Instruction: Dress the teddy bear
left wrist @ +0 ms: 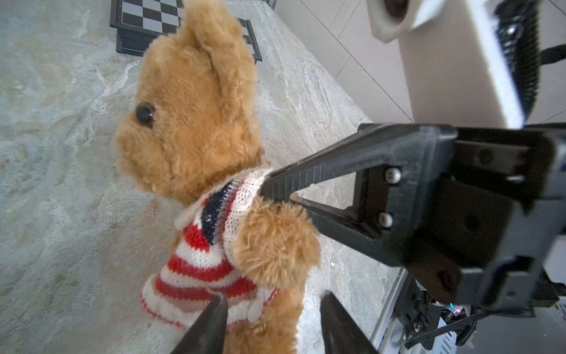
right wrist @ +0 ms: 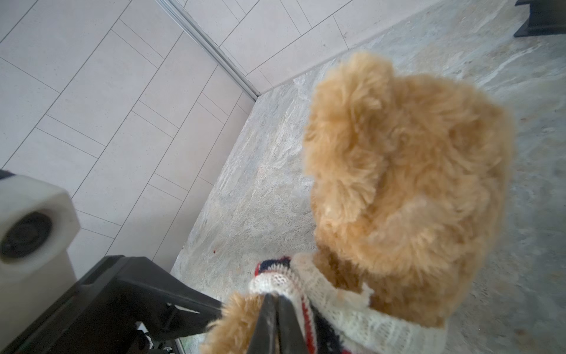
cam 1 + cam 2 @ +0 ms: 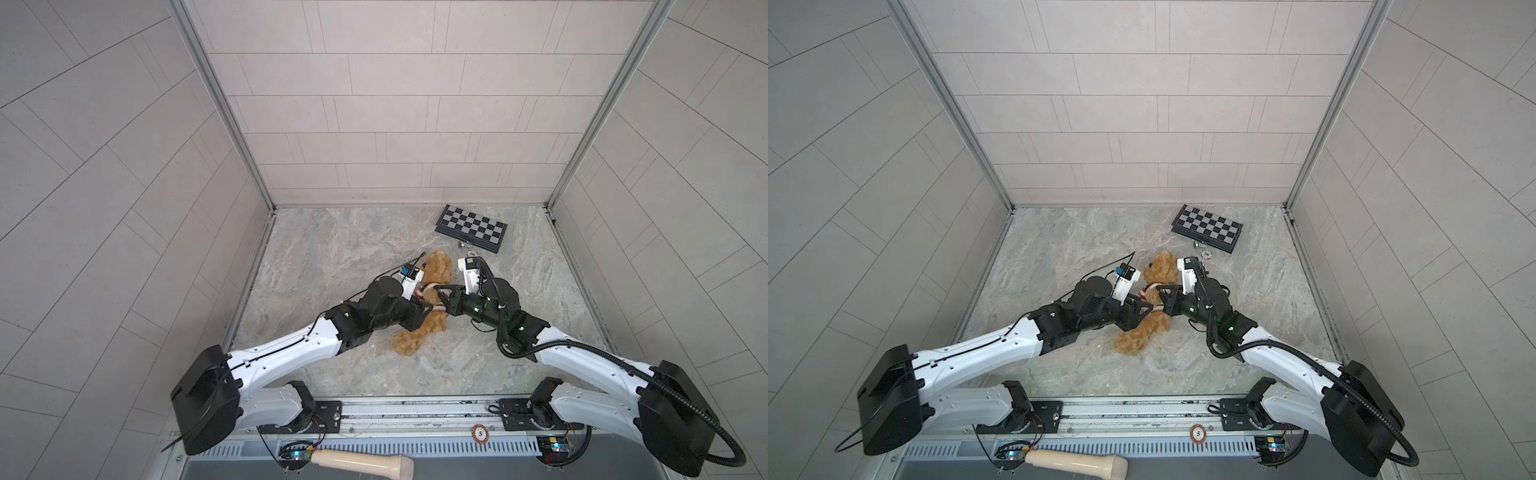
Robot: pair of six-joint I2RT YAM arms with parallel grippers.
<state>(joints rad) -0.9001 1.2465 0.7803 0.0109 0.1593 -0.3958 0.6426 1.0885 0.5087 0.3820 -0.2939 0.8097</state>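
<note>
My right tool [image 1: 269, 190] is clamped on the shoulder edge of the sweater [image 1: 202, 260]. I judge this holds the knit taut beside the arm already through its hole. My left tool [image 1: 272, 303] stands open astride the hem, gripping nothing. The bear [image 3: 432, 324] lies mid-way on the bench [image 3: 332, 249] between both tools, its long axis running head toward the far wall, legs toward my base.

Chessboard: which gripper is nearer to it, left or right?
Right. The right gripper, shut on the sweater at the bear's shoulder, is on the side facing the chessboard; the left gripper, open at the sweater's hem, is on the far side.
</note>
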